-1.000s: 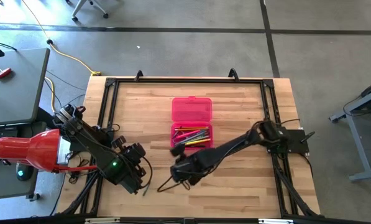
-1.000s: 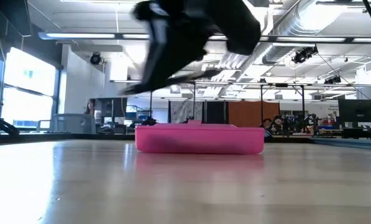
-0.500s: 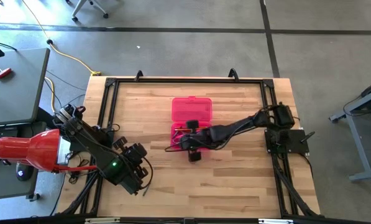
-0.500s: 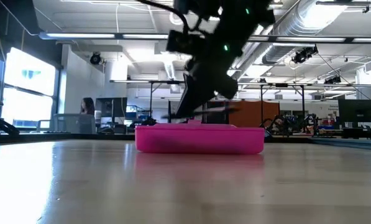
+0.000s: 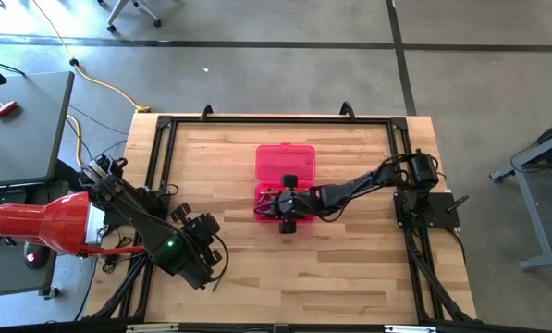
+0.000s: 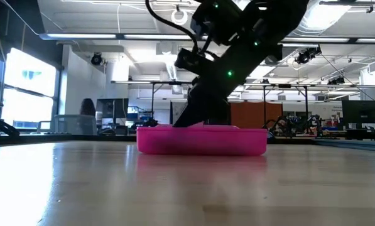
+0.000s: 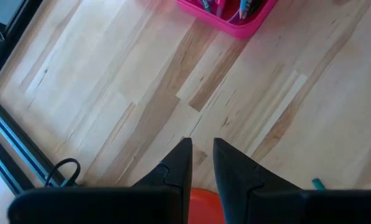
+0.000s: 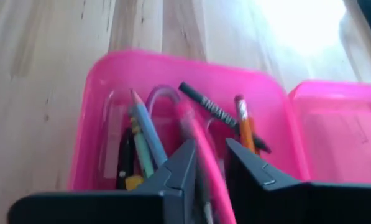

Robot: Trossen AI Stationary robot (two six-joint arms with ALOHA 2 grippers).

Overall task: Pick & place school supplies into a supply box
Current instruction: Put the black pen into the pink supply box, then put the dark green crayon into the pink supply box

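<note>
The pink supply box lies open at mid table, lid toward the far edge, its tray holding several pens and pencils: a black pen, an orange pencil, a blue pencil. My right gripper hangs low over the tray, fingers a little apart, a pink pen running between them. My left gripper waits near the front left, fingers slightly apart with bare table under their tips. A thin pencil lies by it. My right gripper comes slanting down from the table's right side into the tray. The pink pen runs along the gap between its fingers and rests in the tray. I cannot tell whether either finger touches the pen.
Black frame rails border the tabletop. A red rounded object and a grey desk stand beyond the left edge. Bare wood lies between the box and my left gripper. A person shows far back in the room.
My right gripper has gone from the near middle of the table toward the far edge and down over the box's tray, rolling its wrist, carrying a long thin dark thing that stuck out to its left. That thing no longer shows beside the gripper.
</note>
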